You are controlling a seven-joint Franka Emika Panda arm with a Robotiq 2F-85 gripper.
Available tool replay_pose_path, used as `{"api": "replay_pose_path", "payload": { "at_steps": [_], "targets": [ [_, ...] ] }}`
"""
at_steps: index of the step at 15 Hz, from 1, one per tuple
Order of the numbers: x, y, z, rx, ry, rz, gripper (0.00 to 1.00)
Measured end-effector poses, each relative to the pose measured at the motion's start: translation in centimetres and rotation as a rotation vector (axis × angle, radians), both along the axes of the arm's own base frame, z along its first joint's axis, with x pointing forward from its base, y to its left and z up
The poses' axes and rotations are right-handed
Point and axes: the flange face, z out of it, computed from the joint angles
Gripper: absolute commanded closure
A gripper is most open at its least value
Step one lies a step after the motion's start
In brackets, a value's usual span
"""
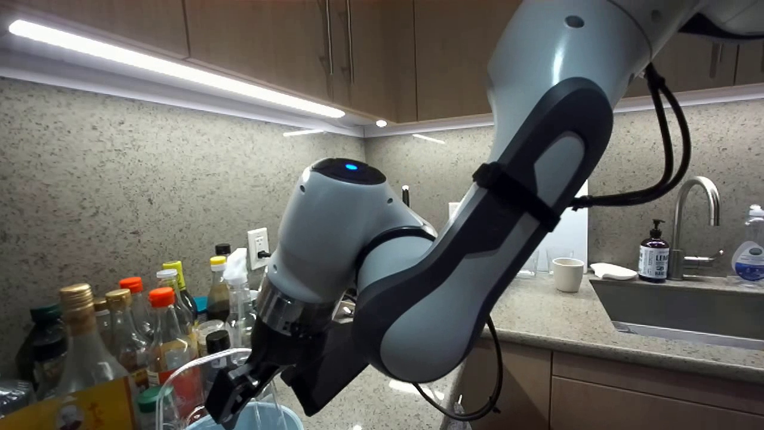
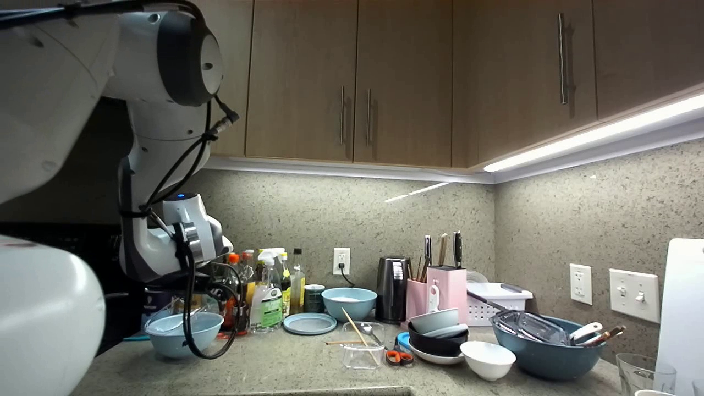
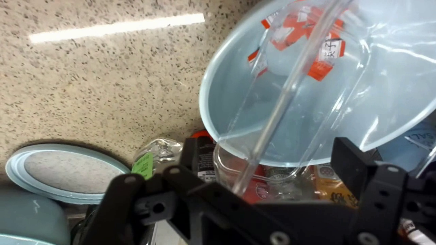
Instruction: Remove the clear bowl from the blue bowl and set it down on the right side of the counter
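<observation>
"SALT" stands on a blue pack (image 3: 410, 143), "LEM" on a pump bottle (image 1: 653, 258), "子" on a red-and-white wrapper (image 3: 329, 54).

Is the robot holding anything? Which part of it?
Nothing is held: the gripper is open, with an edge of the clear bowl between its spread jaws but not pinched.

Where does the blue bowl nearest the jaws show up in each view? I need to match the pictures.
Exterior view: blue bowl left of centre, cut off by the bottom edge.
Exterior view: blue bowl at lower left, left of a similar pale-blue bowl.
Wrist view: blue bowl at upper right, cut off by the frame.
Shared landmark: the spray bottle, visible in all three.
</observation>
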Motion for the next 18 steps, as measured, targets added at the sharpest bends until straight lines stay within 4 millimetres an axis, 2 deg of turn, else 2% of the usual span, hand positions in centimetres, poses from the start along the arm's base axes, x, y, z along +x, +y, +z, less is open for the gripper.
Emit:
{"api": "replay_pose_path", "payload": {
  "at_steps": [5, 7, 10, 14, 18],
  "targets": [
    [1.5, -1.3, -1.5, -0.036, -0.005, -0.027, 0.59],
    [2.0, -1.7, -1.7, -0.051, -0.015, -0.032, 0.74],
    [2.5, -1.9, -1.5, -0.068, -0.034, -0.035, 0.91],
    [3.1, -1.8, -1.1, -0.086, -0.06, -0.036, 0.97],
    [3.1, -1.1, -0.4, -0.097, -0.079, -0.032, 0.93]
  ]
}}
